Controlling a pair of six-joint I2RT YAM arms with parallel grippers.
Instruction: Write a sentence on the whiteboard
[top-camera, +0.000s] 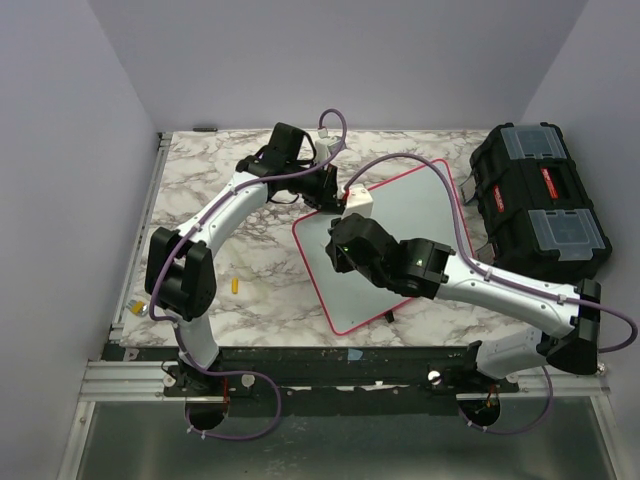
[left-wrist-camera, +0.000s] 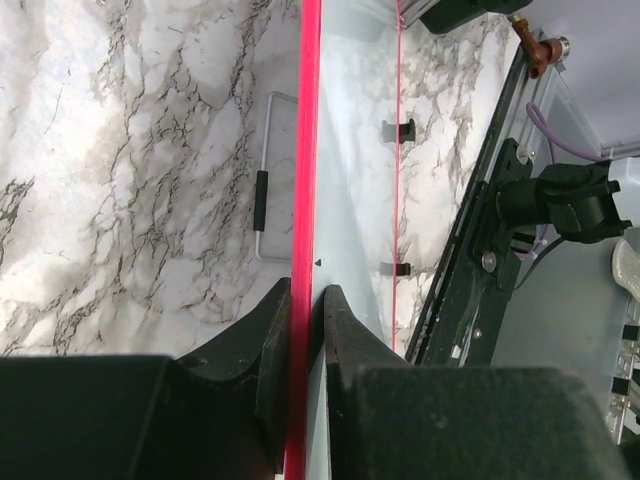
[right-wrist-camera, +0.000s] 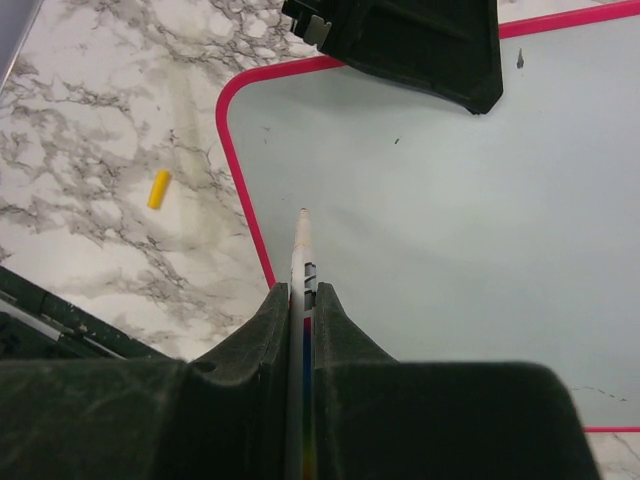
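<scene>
one whiteboard (top-camera: 420, 200); one marker (right-wrist-camera: 302, 240); one yellow cap (top-camera: 236, 286); one black toolbox (top-camera: 540, 200)

Looking down from above, the right arm (top-camera: 480, 285) sits right over the near-left part of the whiteboard (top-camera: 420, 210), so whatever lies under its wrist is covered. Up close, only the front end of the marker (right-wrist-camera: 301, 250) pokes out. The barrel is swallowed between the right gripper (right-wrist-camera: 302, 292) fingers and runs off the bottom edge. A few dark specks (right-wrist-camera: 519, 60) on the board are too small to read. At the left gripper (left-wrist-camera: 305, 290) the board shows edge-on, its face barely visible. The little yellow piece (top-camera: 235, 286) near the tabletop's left edge, I can't tell what it is. The toolbox (top-camera: 535, 200) labels are unreadable.
</scene>
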